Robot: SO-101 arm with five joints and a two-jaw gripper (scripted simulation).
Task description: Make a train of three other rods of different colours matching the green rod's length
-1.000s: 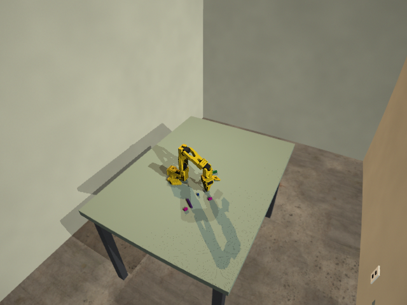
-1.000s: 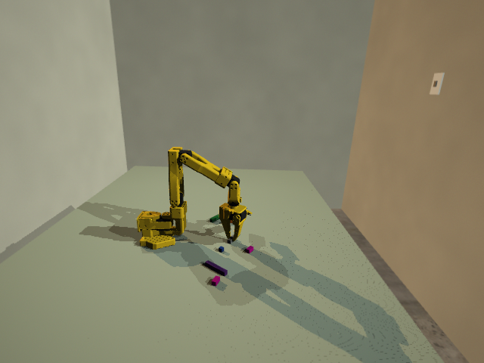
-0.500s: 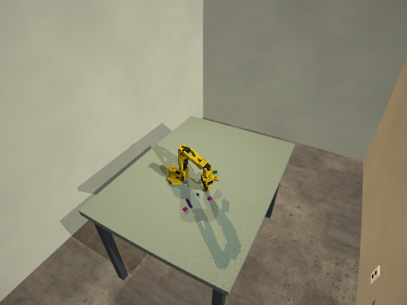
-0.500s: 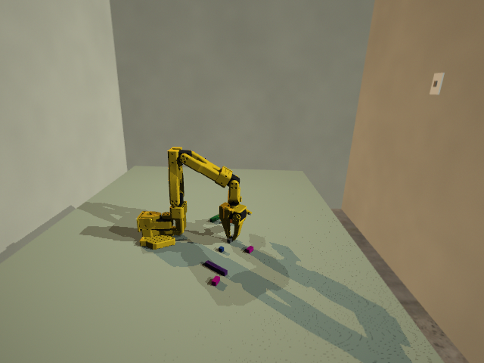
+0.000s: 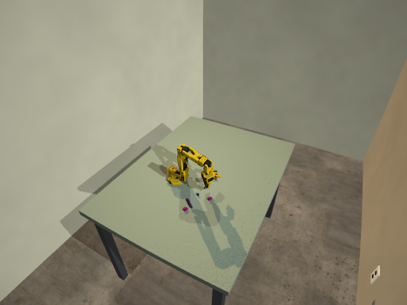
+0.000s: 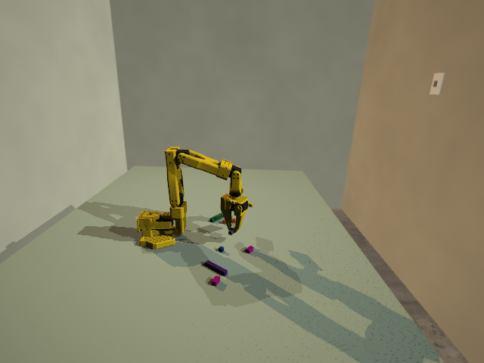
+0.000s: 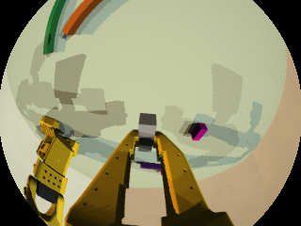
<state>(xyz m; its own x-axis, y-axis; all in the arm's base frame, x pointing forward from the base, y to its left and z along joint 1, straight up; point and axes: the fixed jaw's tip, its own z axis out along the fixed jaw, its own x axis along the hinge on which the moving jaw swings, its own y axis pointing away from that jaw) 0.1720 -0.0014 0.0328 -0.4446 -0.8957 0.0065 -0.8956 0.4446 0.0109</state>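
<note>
Gripper (image 6: 231, 231) clamps a grey rod (image 7: 147, 123) above the table (image 6: 117, 312) | green rod (image 7: 56, 19) and orange rod (image 7: 82, 13) lie side by side | magenta rod (image 7: 198, 131) nearby.

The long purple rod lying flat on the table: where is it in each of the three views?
Top: long purple rod below the yellow arm's base, centre.
Exterior: in front of the arm, lower centre.
Wrist: only a purple sliver between the claw's fingers, below the small grey rod it grips.
Shared landmark: small magenta rod beside its near end.
</note>
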